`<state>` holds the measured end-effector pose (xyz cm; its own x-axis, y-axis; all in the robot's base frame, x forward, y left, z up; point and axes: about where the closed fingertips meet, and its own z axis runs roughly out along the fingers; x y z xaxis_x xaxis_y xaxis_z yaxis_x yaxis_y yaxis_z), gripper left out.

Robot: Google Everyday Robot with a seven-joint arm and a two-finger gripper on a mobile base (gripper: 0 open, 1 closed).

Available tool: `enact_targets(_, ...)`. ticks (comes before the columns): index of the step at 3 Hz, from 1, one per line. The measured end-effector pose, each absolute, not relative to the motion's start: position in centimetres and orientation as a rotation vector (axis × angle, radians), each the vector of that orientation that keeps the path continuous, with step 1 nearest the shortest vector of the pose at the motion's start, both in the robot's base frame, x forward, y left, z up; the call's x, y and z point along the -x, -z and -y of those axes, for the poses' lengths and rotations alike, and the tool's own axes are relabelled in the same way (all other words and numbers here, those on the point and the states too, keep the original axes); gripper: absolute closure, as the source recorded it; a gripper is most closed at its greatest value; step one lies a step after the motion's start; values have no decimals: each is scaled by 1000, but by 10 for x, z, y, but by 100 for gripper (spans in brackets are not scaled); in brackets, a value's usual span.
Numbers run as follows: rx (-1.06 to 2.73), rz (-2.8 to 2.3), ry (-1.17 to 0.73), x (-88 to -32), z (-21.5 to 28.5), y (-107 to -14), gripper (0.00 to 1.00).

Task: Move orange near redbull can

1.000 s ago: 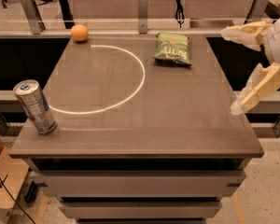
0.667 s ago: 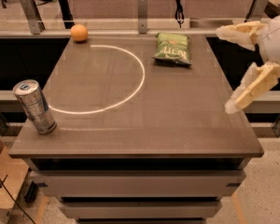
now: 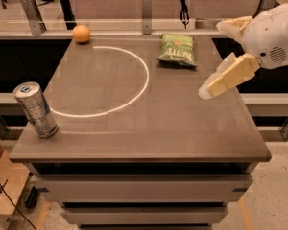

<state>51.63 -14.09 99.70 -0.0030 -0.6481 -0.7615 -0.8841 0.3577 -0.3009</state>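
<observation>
Table: 3 items, 1 of each.
1 orange, far-left corner, at the back edge.
1 redbull can, upright, front-left edge, well apart from orange; bluish markings, text not legible.
1 green crisp bag, far centre-right, lying flat; white lettering, unreadable.
1 white ring mark on the top.
Gripper above the right side, fingers spread wide, holding nothing.

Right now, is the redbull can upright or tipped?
Upright: the redbull can stands on its base at the table's front-left corner, top rim facing up. The gripper hangs over the right edge, open, far from it.
</observation>
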Motion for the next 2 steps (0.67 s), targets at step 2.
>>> enact_targets(2,1338,-1698,-373,-530,123,-991,0)
